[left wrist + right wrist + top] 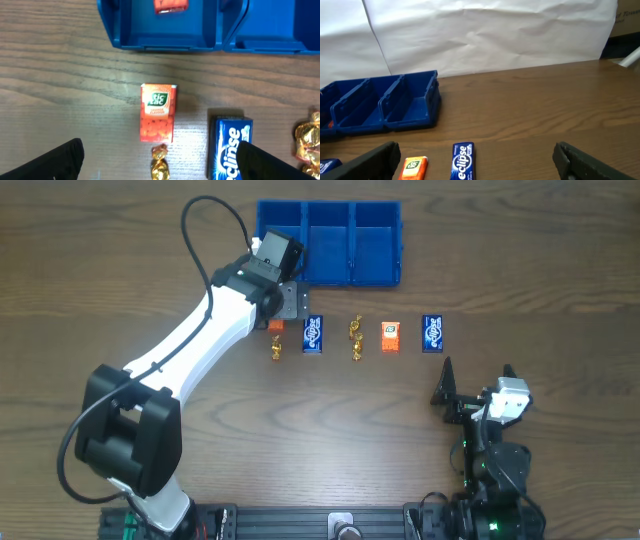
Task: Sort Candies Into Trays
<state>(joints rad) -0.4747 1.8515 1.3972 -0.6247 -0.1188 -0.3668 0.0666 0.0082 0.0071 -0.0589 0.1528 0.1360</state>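
A blue three-compartment tray (328, 280) stands at the table's far side. In the left wrist view its nearest compartment (165, 42) holds an orange candy box (171, 5). My left gripper (288, 302) hangs open just in front of the tray, above another orange box (158, 119) lying on the wood; its fingers (55, 162) are spread wide with nothing between them. A gold wrapped candy (160, 169) and a blue gum pack (229, 147) lie beside that box. My right gripper (477, 375) rests open near its base, apart from the candies.
More candies lie in a row in front of the tray: two gold candies (356, 340), an orange box (390, 337) and a blue pack (432, 333). The right wrist view shows the tray (385, 105) and a blue pack (462, 161). Bare wood spreads to either side.
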